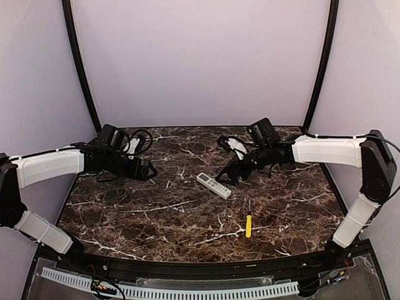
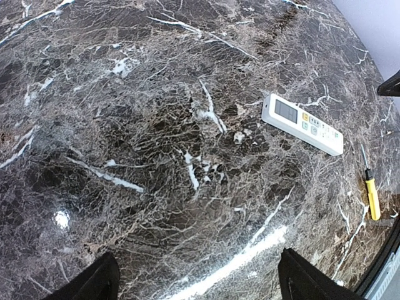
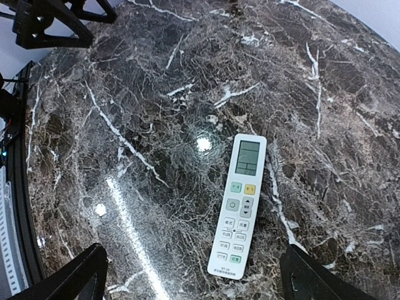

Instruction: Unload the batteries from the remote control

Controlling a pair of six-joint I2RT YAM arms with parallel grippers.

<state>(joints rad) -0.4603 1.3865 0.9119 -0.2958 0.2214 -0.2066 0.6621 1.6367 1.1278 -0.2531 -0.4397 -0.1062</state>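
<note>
While the top view places the remote (image 1: 214, 185) on the table (image 1: 125, 219) near the right gripper (image 1: 231, 176), wrist views alone show it and the left gripper (image 2: 197, 284) spread wide, empty.

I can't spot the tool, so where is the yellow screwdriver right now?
Top view: the screwdriver lies on the table right of centre, between the remote control and the near edge, touching neither.

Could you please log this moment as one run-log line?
slim white bar-shaped remote control: buttons up | batteries: not visible | left gripper: open, empty | right gripper: open, near remote | yellow-handled screwdriver: untouched
</note>
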